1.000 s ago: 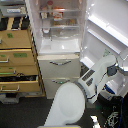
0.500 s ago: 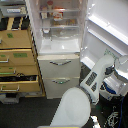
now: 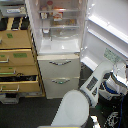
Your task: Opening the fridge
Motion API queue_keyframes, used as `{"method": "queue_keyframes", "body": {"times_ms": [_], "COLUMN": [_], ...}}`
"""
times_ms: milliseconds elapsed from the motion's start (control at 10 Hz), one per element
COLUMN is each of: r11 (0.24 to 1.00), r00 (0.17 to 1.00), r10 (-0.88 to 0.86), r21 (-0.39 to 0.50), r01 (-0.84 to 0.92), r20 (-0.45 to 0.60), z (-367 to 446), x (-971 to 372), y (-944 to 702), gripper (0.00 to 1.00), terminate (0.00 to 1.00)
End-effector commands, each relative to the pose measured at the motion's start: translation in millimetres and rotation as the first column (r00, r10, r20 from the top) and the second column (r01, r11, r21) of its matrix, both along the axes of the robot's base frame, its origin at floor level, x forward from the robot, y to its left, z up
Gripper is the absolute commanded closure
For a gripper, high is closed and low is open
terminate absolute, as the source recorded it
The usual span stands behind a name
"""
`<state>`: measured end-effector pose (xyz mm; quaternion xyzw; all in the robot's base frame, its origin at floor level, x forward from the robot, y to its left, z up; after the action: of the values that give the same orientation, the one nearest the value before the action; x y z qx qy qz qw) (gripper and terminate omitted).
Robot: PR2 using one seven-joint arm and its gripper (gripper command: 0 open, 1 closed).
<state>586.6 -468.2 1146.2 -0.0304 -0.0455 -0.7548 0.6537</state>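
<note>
While the tall white fridge [image 3: 60,50] stands with its large upper door [image 3: 107,35] swung open toward the exterior view's right, lit shelves show inside. Its two lower drawers sit shut beside a tan wooden drawer cabinet [image 3: 17,62]. The robot's white arm [image 3: 95,82] reaches up near the door; its gripper is hidden, so I cannot tell its state.

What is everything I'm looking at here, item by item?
fridge: one, white, centre; upper compartment stands open, shelves holding items too blurred to name.
fridge door: one, white, swung open toward the exterior view's right, small green-and-white sticker on it.
lower drawers: two, white with curved silver handles, shut, below the open compartment.
wooden drawer cabinet: one, tan, at the exterior view's left of the fridge; lower drawers partly pulled out.
robot arm: one, white, lower right, reaching toward the door; its tool cannot be made out.
</note>
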Motion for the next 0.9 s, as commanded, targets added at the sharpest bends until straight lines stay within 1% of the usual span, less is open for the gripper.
{"method": "queue_keyframes", "body": {"times_ms": [100, 300, 400, 600, 700, 800, 900], "r11": [0.962, 0.927, 0.882, 0.836, 0.815, 0.811, 0.801], "r00": [0.942, 0.91, 0.84, 0.783, 0.762, 0.756, 0.753], "r10": [0.244, 0.343, 0.467, 0.549, 0.58, 0.584, 0.595], "r21": [0.183, 0.238, 0.22, 0.218, 0.234, 0.251, 0.287], "r01": [-0.204, -0.289, -0.417, -0.504, -0.531, -0.529, -0.526], "r20": [-0.231, -0.232, -0.276, -0.293, -0.288, -0.294, -0.281], "z": [-324, -366, -364, -362, -364, -367, -379], "x": [209, 247, 284, 294, 285, 275, 259], "y": [-66, 83, 202, 307, 376, 409, 451], "gripper": [0.0, 0.0, 0.0, 0.0, 0.0, 0.0, 0.0], "terminate": [0.0, 0.0, 0.0, 0.0, 0.0, 0.0, 0.0]}}
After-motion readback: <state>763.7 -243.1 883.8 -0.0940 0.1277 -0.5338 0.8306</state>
